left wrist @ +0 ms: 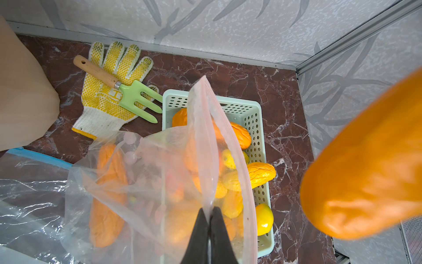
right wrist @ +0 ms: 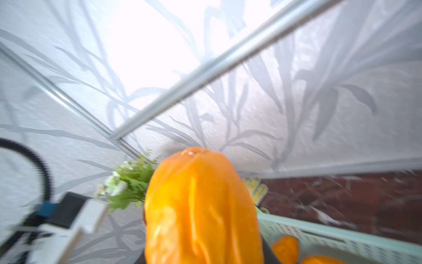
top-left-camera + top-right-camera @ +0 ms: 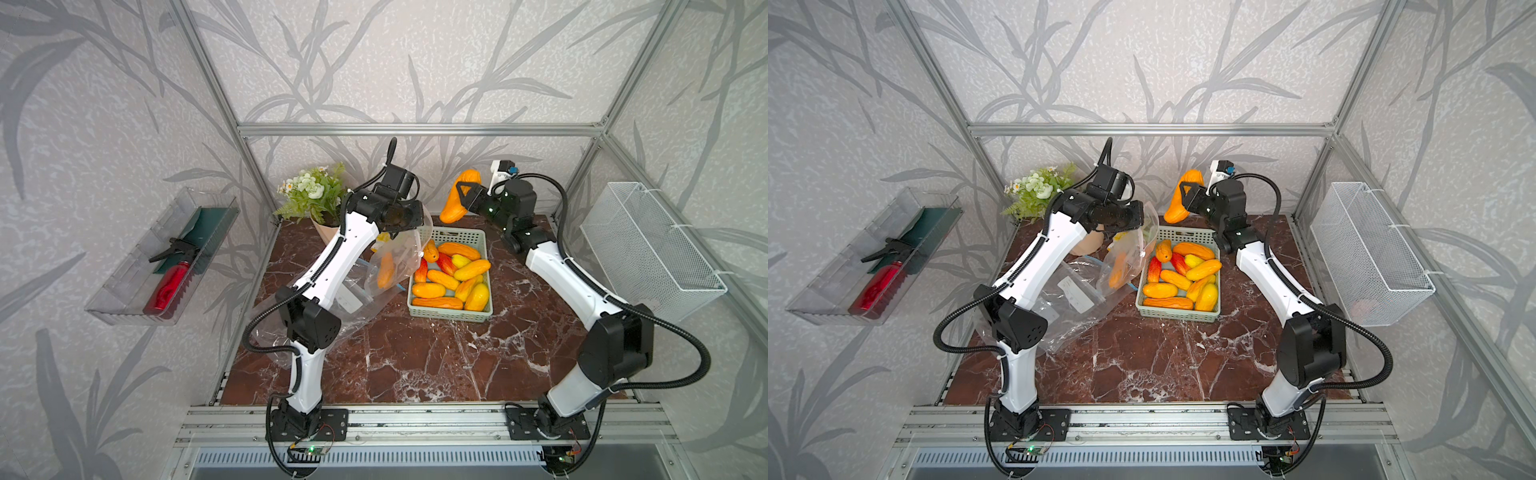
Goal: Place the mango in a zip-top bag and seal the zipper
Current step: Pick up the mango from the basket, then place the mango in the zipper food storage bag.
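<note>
mango [image 2: 201, 205], hard against the right wrist lens: clamped in the right hand [image 3: 466, 194] and held in the air above the far end of the basket [image 3: 451, 316], clear of the desk [image 3: 415, 361], presumably so that it can cross to the bag without catching the rim or the fruit [image 3: 471, 270] stacked inside. left hand [image 1: 209, 219]: fingers pressed together on the top edge of the bag [image 1: 159, 173], which hangs from that pinch just beside the basket on the left arm's side. a grip at the top keeps the mouth uppermost and lets the film hang long. whether one lip or both is pinched cannot be told, nor how wide the mouth gapes. one orange piece [image 1: 107, 194] already lies in the bag and weighs it down. spare bag [image 3: 353, 303]: flat on the desk under the left arm, apart from both hands. judged step: carrying the mango to the mouth, with insertion and sealing to follow. mango and bag are near but apart. next move likely needs the mango's long axis aligned with the mouth; a crosswise entry could drag the film out of the pinch.
</note>
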Robot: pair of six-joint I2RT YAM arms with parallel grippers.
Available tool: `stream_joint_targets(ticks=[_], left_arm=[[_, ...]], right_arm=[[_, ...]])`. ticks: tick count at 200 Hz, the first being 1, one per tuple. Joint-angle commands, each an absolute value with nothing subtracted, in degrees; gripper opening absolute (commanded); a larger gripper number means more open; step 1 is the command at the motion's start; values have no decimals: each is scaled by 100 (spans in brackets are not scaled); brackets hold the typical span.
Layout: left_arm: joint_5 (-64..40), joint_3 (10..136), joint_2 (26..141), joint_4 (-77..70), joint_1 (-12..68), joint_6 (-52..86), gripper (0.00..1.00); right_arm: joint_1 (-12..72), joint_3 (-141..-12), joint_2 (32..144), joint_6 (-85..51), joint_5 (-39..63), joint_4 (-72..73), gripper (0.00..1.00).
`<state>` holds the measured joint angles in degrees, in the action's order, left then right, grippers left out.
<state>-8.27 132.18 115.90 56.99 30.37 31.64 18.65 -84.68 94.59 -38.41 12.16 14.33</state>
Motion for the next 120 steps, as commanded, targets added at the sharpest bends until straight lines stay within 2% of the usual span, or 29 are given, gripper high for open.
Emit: stream_joint_targets(ticks=[1, 18, 41, 90, 120], left_arm=[[-834, 13421, 11706, 5824, 3057, 3089, 0], [-877, 13417, 11708, 5832, 3052, 3087, 0], [-853, 13437, 11689, 5827, 3055, 3099, 0], [-862, 13731, 11808, 5901, 3056, 3077, 0], [-808, 13785, 11813, 5933, 3053, 3083, 0]], right_arm=[[1903, -8339, 9848, -4341, 1880, 3030, 43], [1960, -8530, 10133, -4429, 2246, 3315, 43], [2188, -8659, 10200, -4002, 2438, 2873, 44], [2416, -8051, 10105, -3726, 2450, 2845, 44], [2538, -8031, 9980, -3122, 2250, 2189, 45]])
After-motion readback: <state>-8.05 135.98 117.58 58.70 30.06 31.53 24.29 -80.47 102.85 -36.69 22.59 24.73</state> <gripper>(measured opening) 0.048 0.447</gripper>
